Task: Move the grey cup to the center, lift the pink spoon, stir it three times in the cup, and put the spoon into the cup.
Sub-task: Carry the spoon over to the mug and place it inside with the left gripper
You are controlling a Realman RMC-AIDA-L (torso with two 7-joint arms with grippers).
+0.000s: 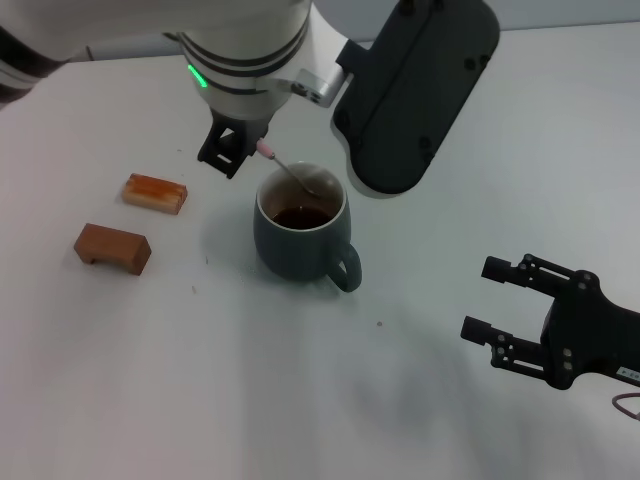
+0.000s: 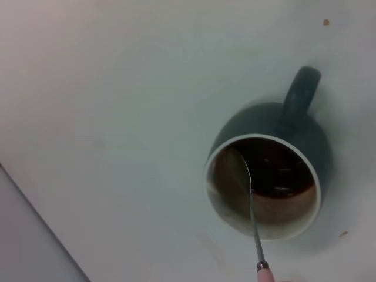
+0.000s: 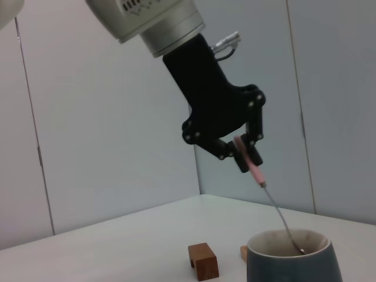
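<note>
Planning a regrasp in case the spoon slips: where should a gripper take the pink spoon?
Grip the pink spoon by its pink handle end, coming from above. It leans out over the grey cup's rim with its bowl inside; the left gripper holds it there now.

A plain white bench [image 1: 150, 390] fills the head view. The grey cup [image 1: 300, 240] is set near the centre of the frame, its handle turned toward the lower right. Two brown wooden blocks are seen at the left: one [image 1: 155, 193] upper, the other [image 1: 112, 248] just below it, both well apart from the cup.
</note>
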